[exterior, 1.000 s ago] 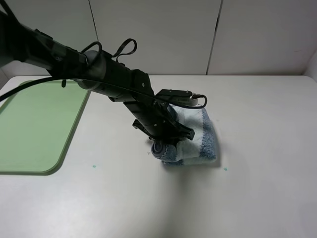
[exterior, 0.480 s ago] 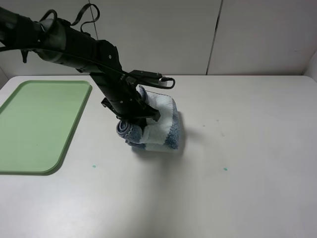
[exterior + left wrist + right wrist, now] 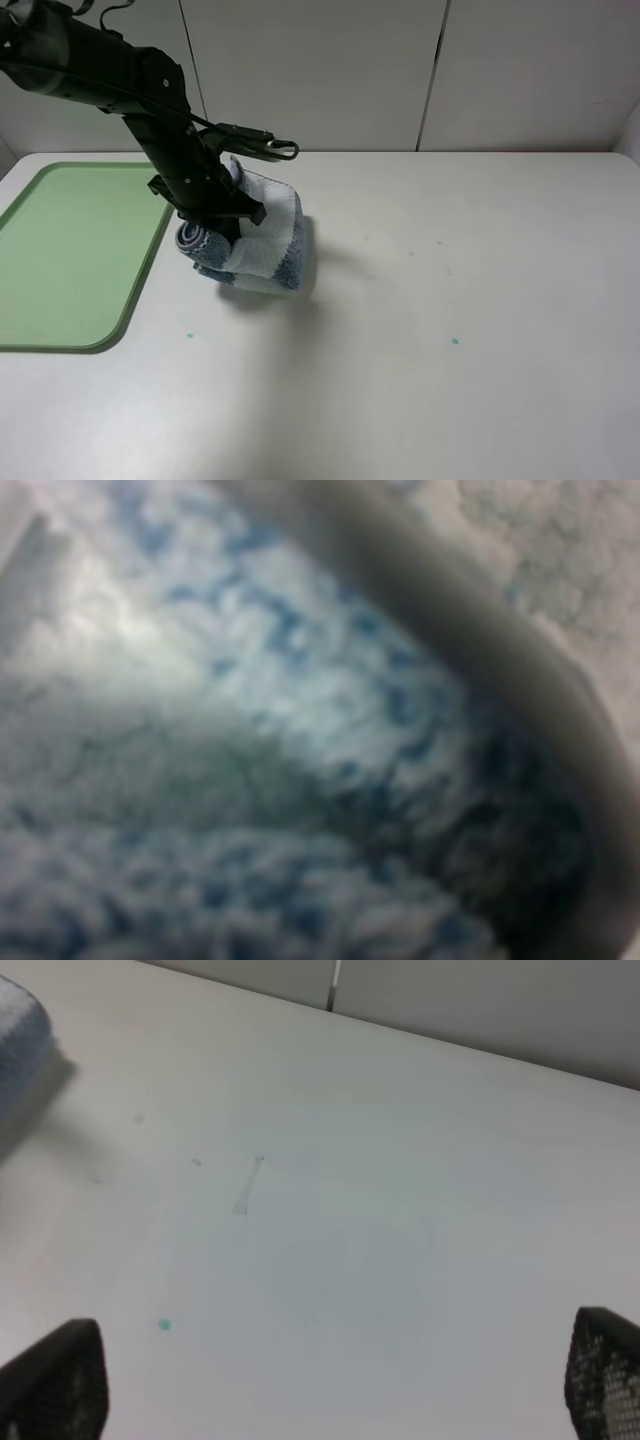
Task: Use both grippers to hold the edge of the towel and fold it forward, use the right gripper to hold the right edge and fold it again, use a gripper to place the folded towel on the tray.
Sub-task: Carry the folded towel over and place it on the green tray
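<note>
The folded towel, blue-grey and white striped, hangs bunched from my left gripper, which is shut on its left side. It is low over the white table, just right of the light-green tray. In the left wrist view the towel fills the picture, with its grey hem curving across; the fingers are hidden. My right gripper is open and empty, its fingertips wide apart over bare table. A corner of the towel shows far off in that view. The right arm is out of the exterior view.
The tray lies flat at the table's left edge, with nothing on it. Two small green specks mark the tabletop. A white panelled wall stands behind the table.
My left arm has carried the towel leftward from the table's middle to beside the tray's right rim. The towel stays gripped throughout.
</note>
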